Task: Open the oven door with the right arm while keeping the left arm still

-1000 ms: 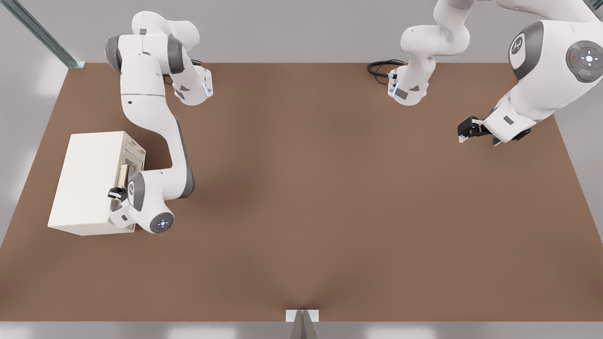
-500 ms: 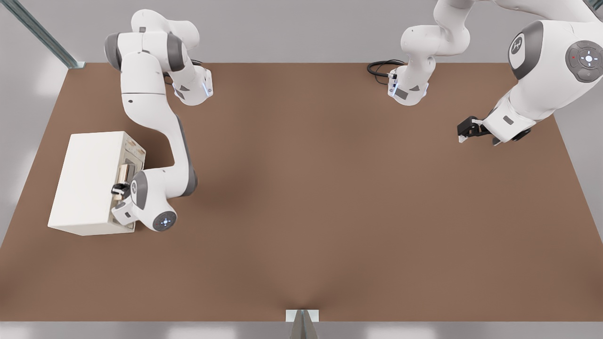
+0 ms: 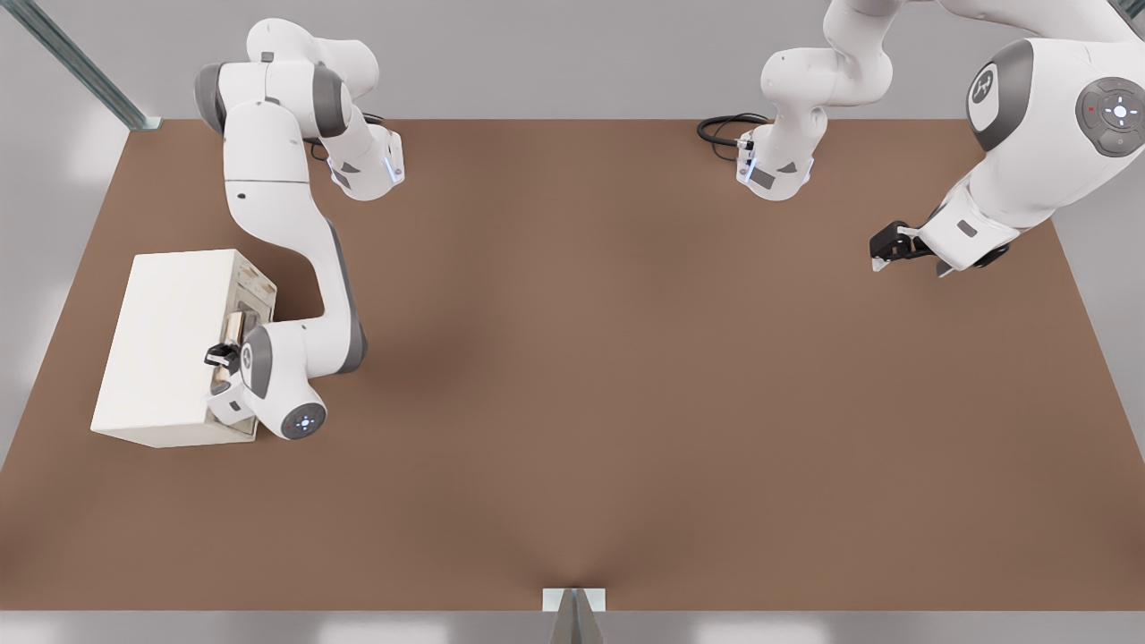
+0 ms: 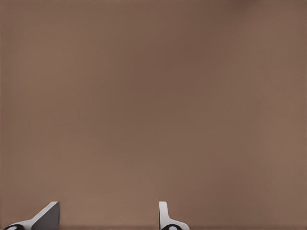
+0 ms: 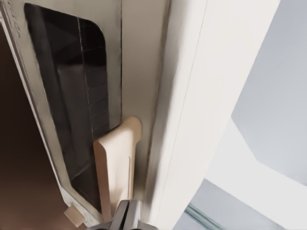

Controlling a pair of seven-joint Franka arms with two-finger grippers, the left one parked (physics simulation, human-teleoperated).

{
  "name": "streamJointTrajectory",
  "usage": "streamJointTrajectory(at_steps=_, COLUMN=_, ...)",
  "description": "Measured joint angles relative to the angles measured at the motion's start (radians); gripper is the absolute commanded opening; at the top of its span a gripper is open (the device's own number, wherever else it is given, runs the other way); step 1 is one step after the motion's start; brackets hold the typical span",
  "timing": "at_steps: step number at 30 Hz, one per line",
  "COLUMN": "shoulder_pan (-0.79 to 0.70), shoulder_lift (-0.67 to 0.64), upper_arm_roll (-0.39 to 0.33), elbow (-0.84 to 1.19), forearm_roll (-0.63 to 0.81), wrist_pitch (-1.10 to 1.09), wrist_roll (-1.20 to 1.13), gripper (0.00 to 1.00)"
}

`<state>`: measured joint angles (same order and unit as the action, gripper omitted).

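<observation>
One oven (image 3: pixel 165 344) on the brown counter (image 3: pixel 626 376), at the front view's left. Oven door (image 5: pixel 72 110) facing the right arm (image 3: pixel 295 259), looking shut against the cream box. Dark window (image 5: pixel 79 105) in the door, beige bar handle (image 5: pixel 115 167) beside it. End effector (image 3: pixel 222 356) pressed up at the handle, its fingers (image 5: pixel 125 216) squeezed tight together at the handle's end, nothing between them.
</observation>
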<state>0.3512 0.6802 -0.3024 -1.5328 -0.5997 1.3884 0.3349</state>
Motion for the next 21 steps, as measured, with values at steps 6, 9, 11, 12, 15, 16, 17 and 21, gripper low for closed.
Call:
streamJointTrajectory(at_steps=6, shoulder_pan=0.009, shoulder_lift=-0.001, upper_arm_roll=0.013, elbow=0.004, forearm_roll=-0.001, wrist_pitch=0.0, wrist_roll=0.001, gripper=0.21)
streamJointTrajectory(at_steps=9, shoulder_pan=0.057, shoulder_lift=0.001, upper_arm_roll=0.035, elbow=0.076, forearm_roll=0.01, wrist_pitch=-0.001, wrist_roll=0.002, gripper=0.21)
streamJointTrajectory(at_steps=11, shoulder_pan=0.082, shoulder_lift=0.002, upper_arm_roll=0.043, elbow=0.17, forearm_roll=0.042, wrist_pitch=-0.002, wrist_roll=0.002, gripper=0.21)
streamJointTrajectory(at_steps=12, shoulder_pan=0.083, shoulder_lift=-0.002, upper_arm_roll=0.044, elbow=0.221, forearm_roll=0.078, wrist_pitch=-0.005, wrist_roll=0.002, gripper=0.21)
streamJointTrajectory(at_steps=15, shoulder_pan=0.033, shoulder_lift=-0.167, upper_arm_roll=0.044, elbow=0.278, forearm_roll=0.311, wrist_pitch=-0.006, wrist_roll=-0.019, gripper=0.99)
streamJointTrajectory(at_steps=16, shoulder_pan=0.003, shoulder_lift=-0.227, upper_arm_roll=0.039, elbow=0.287, forearm_roll=0.412, wrist_pitch=-0.007, wrist_roll=-0.037, gripper=1.0)
streamJointTrajectory(at_steps=17, shoulder_pan=-0.017, shoulder_lift=-0.299, upper_arm_roll=0.035, elbow=0.29, forearm_roll=0.476, wrist_pitch=-0.01, wrist_roll=-0.055, gripper=1.0)
streamJointTrajectory(at_steps=21, shoulder_pan=-0.039, shoulder_lift=-0.485, upper_arm_roll=0.032, elbow=0.231, forearm_roll=0.587, wrist_pitch=-0.004, wrist_roll=-0.109, gripper=1.0)
